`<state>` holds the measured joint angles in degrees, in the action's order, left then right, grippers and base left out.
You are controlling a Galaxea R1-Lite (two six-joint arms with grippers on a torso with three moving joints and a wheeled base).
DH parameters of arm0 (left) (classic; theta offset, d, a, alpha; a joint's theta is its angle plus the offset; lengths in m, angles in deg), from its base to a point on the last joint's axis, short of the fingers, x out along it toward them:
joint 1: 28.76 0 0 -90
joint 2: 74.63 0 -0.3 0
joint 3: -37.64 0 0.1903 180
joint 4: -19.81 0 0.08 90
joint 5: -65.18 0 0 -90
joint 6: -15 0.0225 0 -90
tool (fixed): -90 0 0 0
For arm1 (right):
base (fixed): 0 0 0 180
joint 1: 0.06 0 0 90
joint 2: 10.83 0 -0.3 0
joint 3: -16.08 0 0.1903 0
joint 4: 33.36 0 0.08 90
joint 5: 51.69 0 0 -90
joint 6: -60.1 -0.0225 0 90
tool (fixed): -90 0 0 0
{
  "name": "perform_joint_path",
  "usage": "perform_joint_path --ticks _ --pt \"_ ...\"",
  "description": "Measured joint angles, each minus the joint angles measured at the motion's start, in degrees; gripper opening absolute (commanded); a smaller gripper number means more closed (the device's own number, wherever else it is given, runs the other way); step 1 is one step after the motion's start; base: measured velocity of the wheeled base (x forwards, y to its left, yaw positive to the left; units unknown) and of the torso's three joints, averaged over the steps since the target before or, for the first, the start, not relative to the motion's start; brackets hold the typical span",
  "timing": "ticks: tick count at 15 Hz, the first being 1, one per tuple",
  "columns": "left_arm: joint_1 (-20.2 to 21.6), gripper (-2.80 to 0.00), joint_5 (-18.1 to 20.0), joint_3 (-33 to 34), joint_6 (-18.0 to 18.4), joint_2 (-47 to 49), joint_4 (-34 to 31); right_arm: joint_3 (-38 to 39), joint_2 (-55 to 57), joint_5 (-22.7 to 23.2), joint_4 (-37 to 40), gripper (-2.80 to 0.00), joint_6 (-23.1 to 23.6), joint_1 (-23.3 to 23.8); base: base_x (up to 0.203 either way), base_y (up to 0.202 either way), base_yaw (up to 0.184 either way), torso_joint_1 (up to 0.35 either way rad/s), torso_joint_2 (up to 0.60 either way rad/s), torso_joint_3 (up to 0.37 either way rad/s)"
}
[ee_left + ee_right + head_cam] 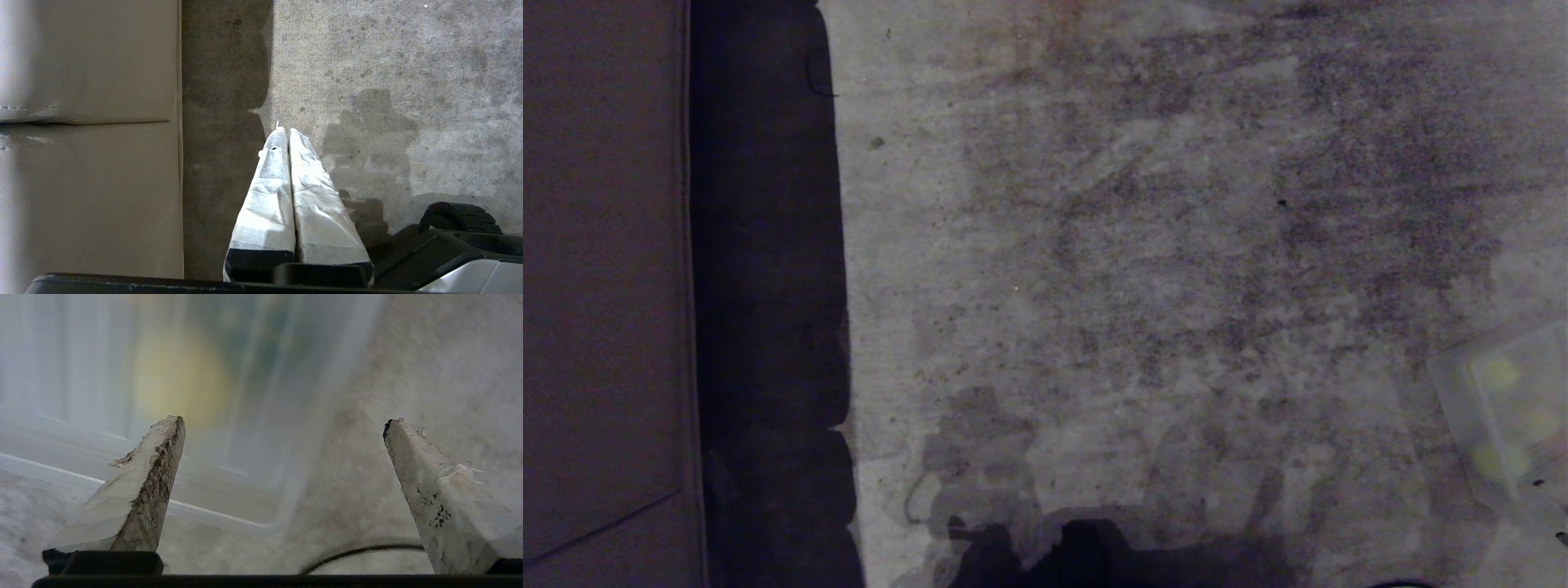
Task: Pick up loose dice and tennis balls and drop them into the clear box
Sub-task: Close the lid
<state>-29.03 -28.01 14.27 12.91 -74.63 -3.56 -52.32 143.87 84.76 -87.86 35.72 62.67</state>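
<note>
The clear box (1454, 392) lies on the floor at the far right edge of the head view. Two yellow-green tennis balls (1499, 373) show faintly through it. In the right wrist view the box's rim (204, 510) is close ahead, blurred, with a yellowish tennis ball (179, 375) inside. My right gripper (284, 422) is open and empty, low beside the box's corner. My left gripper (286, 130) is shut and empty, parked over the floor. I cannot make out any dice. Neither gripper appears in the head view.
A beige piece of furniture (90, 143) stands along the left, with a dark shadowed strip (768, 286) of floor beside it. A thin black cable (359, 551) curves over the floor below my right gripper. Stained grey concrete floor (1135, 245) fills the middle.
</note>
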Motion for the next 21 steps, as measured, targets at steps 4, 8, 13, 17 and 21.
perform_joint_path --ticks 4,8,13,17,21 --pt "0.0 -2.80 0.0 0.0 0.0 0.0 0.0 -1.4 0.7 0.0 3.1 0.00 3.2 0.9 0.000 0.000 0.000 0.000 0.00 0.000" --pt "0.0 -2.80 0.0 0.0 0.0 0.0 0.0 -3.0 0.8 -0.1 6.7 0.00 5.6 2.0 0.000 0.000 0.000 0.000 0.00 0.000" --pt "0.0 -2.80 0.0 0.0 0.0 0.0 0.0 -3.3 0.9 -0.1 10.0 0.00 9.6 3.1 0.000 0.000 0.000 0.000 0.00 0.000" --pt "0.0 -2.80 0.0 0.0 0.0 0.0 0.0 -3.4 1.2 -0.1 14.2 0.00 13.7 4.3 0.000 0.000 0.000 0.000 0.00 0.000" --pt "0.0 -2.80 0.0 0.0 0.0 0.0 0.0 -3.9 1.7 -5.1 16.2 0.00 17.2 4.6 0.000 0.000 0.000 0.000 0.00 0.000"
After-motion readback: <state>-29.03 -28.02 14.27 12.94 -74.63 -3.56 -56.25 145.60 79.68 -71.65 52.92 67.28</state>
